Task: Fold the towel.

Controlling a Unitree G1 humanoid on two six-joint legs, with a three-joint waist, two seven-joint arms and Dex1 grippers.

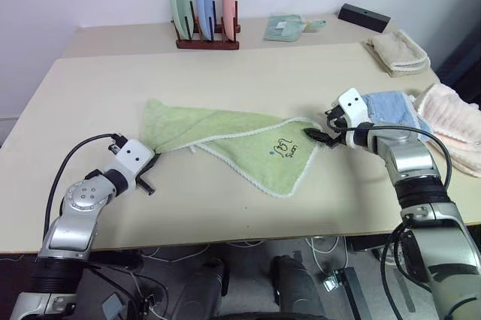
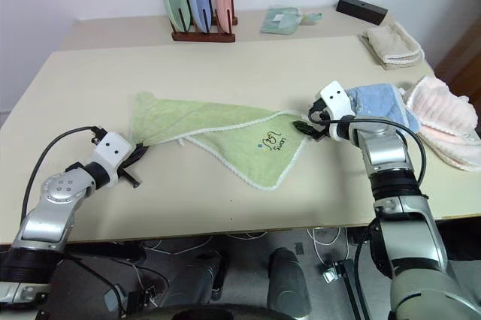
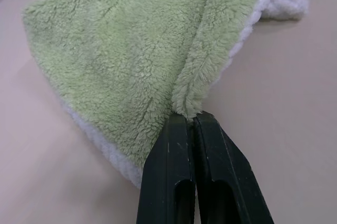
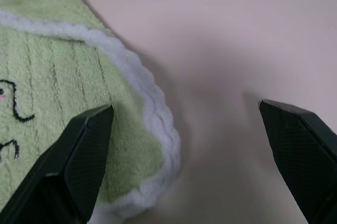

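Observation:
The towel point(image 1: 225, 140), light green with whitish edging and a dark stitched logo point(image 1: 282, 147), lies crumpled and partly doubled over in the middle of the table. My left gripper point(image 1: 152, 159) is shut on the towel's left corner; in the left wrist view a fold of green cloth point(image 3: 187, 100) is pinched between the two black fingers point(image 3: 174, 171). My right gripper point(image 1: 319, 138) stands open at the towel's right corner, its fingertips point(image 4: 87, 140) wide apart, one over the white edging point(image 4: 155, 124) and the other over bare table.
A light blue towel point(image 1: 391, 110) and a pink one point(image 1: 455, 125) lie right of my right arm. A beige folded towel point(image 1: 398, 53), a black box point(image 1: 364, 16), a small green dustpan point(image 1: 285, 27) and a plate rack point(image 1: 205, 8) stand at the back.

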